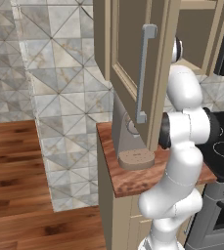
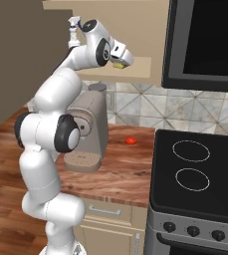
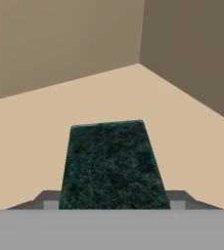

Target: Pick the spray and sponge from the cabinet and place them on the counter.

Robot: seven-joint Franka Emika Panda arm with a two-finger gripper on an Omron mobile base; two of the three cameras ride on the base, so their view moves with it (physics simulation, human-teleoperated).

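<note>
Sponge (image 3: 111,163) lies between our end effector (image 3: 114,199) tips, grip not yet sure; spray (image 2: 74,31) beside it, desk (image 2: 120,167) bare of both.

L base cam is sitting behind-left of the arm, looking fwd/down past the open cabinet (image 1: 133,58) door. R base cam is looking from behind-right along the counter (image 2: 120,174); both are sharing the coffee machine (image 2: 88,132). Hand cam is looking close into the cabinet's inner corner, right over the sponge (image 3: 111,163).
</note>
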